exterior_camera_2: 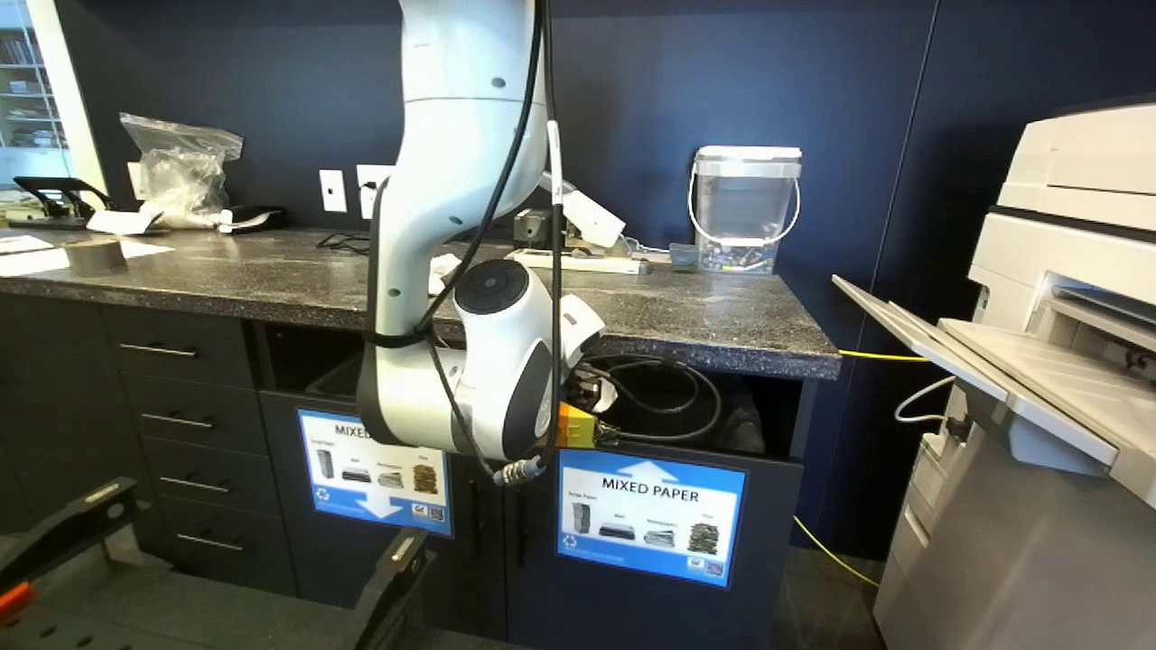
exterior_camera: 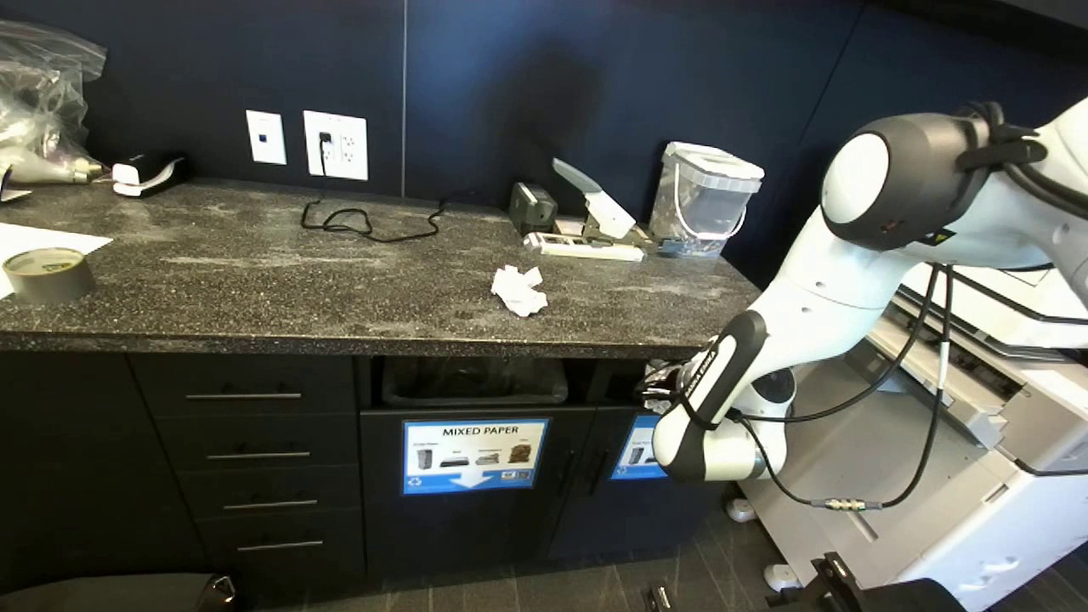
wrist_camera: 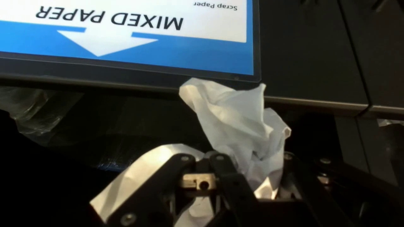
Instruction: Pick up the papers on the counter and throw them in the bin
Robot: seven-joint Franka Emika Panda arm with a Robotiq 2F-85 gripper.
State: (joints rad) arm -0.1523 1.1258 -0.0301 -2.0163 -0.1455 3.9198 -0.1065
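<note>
Fingers [wrist_camera: 235, 186] of mine, largely hidden behind my arm [exterior_camera: 833, 272] in an exterior view, showed plainly in the wrist view: only a little apart, pinching a crumpled paper wad [wrist_camera: 240, 119] that stuck out between them at the bin opening [wrist_camera: 132, 116]; whether inside, I couldn't tell. A second wad [exterior_camera: 518, 291] lay on the counter [exterior_camera: 382, 302], well apart from them.
</note>
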